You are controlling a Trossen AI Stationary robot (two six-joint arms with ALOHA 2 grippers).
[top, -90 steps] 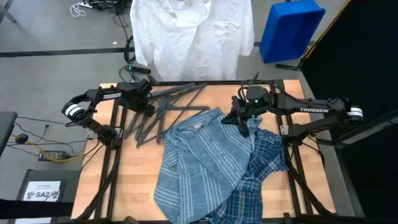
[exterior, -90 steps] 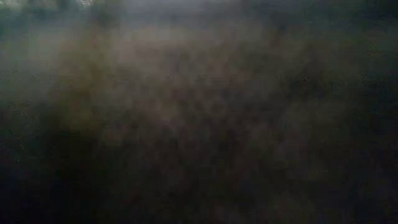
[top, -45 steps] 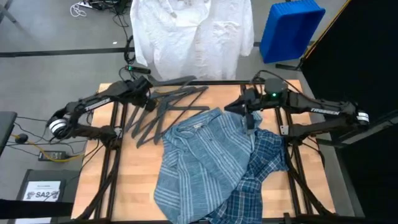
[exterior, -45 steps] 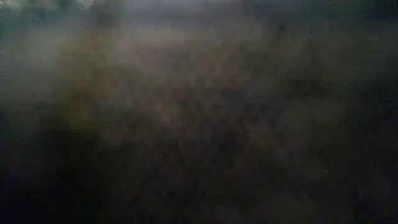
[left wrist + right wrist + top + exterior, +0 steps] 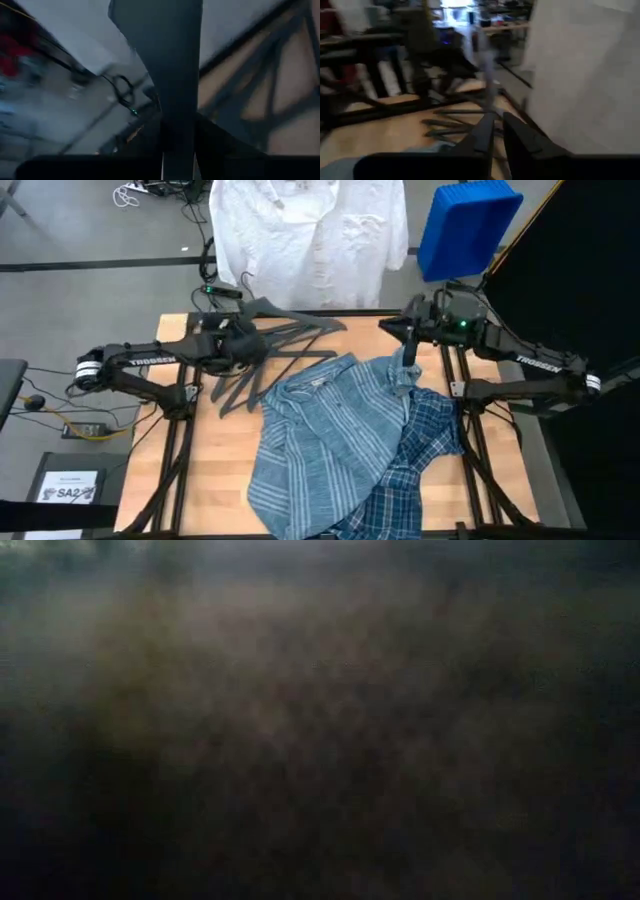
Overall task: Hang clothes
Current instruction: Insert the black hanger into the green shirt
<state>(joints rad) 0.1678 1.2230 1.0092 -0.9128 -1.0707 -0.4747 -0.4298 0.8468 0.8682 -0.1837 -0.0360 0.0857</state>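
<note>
High view: the left gripper (image 5: 243, 340) pinches a dark hanger (image 5: 290, 320) left of centre, the right gripper (image 5: 408, 330) hangs empty just above the striped shirt (image 5: 320, 430) collar upper right, the white shirt (image 5: 310, 240) hangs top centre; right wrist view: fingers (image 5: 482, 135) pressed nearly together.

striped shirt (image 5: 325, 430) overlaps plaid shirt (image 5: 420, 450); hangers (image 5: 265, 355) lie left.

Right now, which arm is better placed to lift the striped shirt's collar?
Likely the right. The right gripper hangs just above the striped shirt at its collar end, while the left gripper is over the pile of hangers, busy with a hanger.
</note>
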